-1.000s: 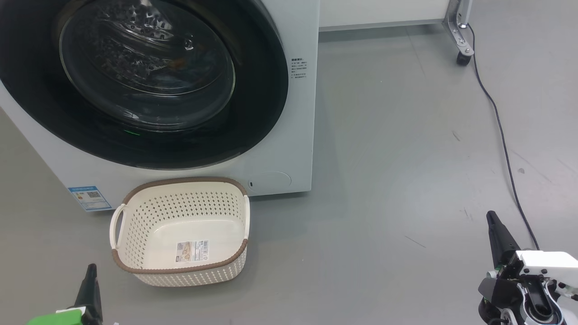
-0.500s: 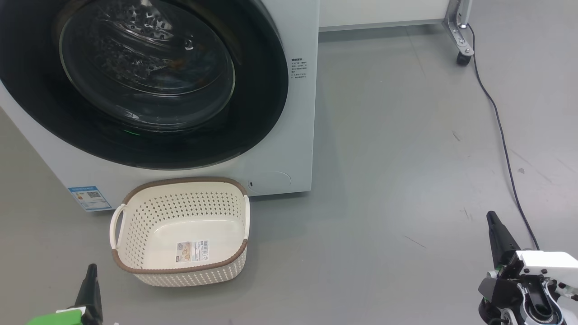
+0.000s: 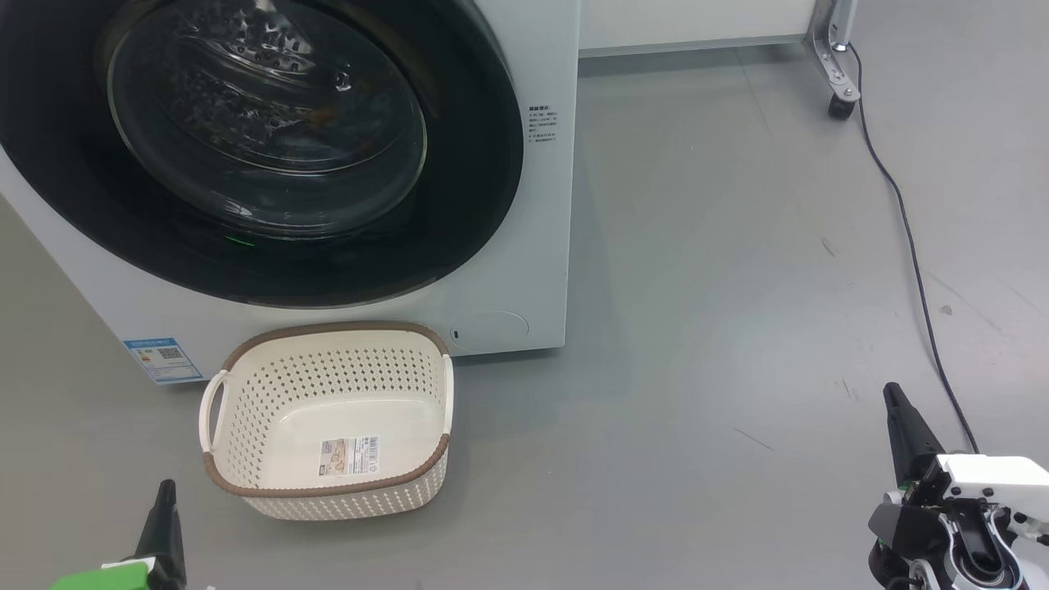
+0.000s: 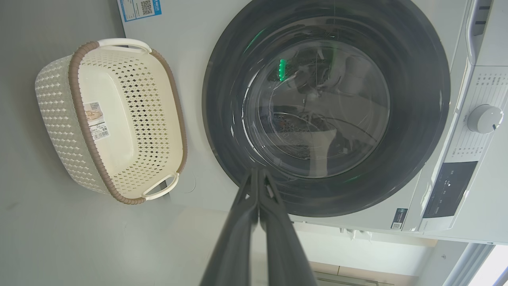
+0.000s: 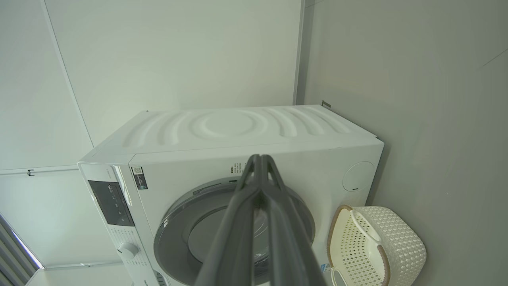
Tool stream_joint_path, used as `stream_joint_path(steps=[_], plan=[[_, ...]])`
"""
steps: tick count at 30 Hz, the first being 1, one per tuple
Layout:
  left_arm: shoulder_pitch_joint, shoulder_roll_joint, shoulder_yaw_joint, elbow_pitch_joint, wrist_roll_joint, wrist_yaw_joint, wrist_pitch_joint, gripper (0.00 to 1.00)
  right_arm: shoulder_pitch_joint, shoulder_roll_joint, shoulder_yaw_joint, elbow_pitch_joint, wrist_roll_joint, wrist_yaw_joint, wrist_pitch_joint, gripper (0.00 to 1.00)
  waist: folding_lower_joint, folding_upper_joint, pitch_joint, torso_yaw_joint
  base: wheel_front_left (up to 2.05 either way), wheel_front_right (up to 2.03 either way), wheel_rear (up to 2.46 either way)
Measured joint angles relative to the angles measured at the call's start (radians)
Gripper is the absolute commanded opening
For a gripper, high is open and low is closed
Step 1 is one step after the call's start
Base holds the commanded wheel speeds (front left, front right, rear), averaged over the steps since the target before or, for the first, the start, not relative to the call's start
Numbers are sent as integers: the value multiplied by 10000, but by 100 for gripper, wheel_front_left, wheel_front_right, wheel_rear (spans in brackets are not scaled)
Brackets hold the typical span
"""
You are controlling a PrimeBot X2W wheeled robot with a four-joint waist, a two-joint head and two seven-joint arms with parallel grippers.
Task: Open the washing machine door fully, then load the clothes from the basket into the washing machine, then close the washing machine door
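While my left pincer (image 3: pixel 166 492) and right pincer (image 3: pixel 893 397) sit pinched shut on nothing, the washing machine door (image 3: pixel 479 188) is closed ahead of both, the basket (image 3: pixel 328 490) empty near the left one; I reckon all 3 steps done.

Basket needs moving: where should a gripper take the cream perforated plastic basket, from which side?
Probably the white loop handle on the basket, from the robot's left: it juts clear of the brown rim, leaving a gap for a finger. The far side sits close to the white washing machine.
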Motion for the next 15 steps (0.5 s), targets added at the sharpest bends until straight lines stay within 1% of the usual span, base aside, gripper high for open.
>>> stream_joint_path(steps=[15], plan=[[-32, -2, 13, 25, 0, 0, 0, 0, -2, 2, -15, 8, 0, 17, 2, 0, 0, 0, -1, 0, 0, 0, 0]])
